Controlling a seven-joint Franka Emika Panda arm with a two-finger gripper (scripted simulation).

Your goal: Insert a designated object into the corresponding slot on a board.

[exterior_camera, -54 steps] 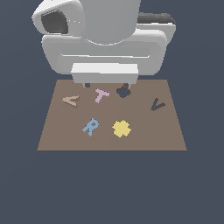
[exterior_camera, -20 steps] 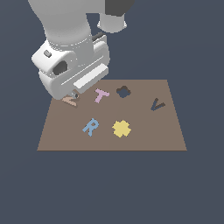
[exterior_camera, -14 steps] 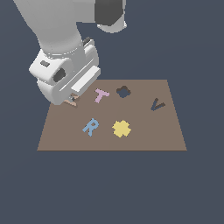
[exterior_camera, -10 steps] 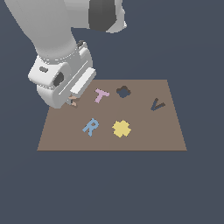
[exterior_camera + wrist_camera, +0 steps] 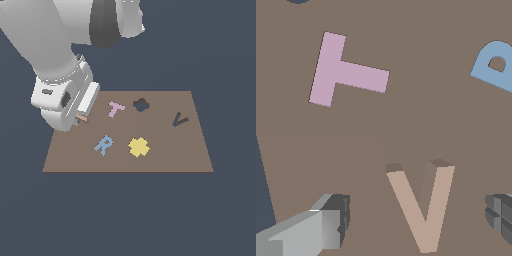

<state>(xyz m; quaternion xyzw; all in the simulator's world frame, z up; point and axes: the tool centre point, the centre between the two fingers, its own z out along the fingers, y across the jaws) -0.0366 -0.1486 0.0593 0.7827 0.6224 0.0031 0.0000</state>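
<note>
Lowered since earlier, the gripper [image 5: 416,220] hangs open astride the peach V piece [image 5: 422,205], holding nothing; light, rigid, best pinched across its arms.

No printed text, labels, brands or numbers can be read — only letter shapes on the brown board [image 5: 165,150]. A pink T [image 5: 115,108] lies upper centre of the exterior view, a blue R [image 5: 103,144] lower left of it, and a dark V-shaped cut-out [image 5: 179,119] at right. The peach-tan V piece [image 5: 422,202] fills the wrist view's lower centre — mostly hidden by the arm in the exterior view.
</note>
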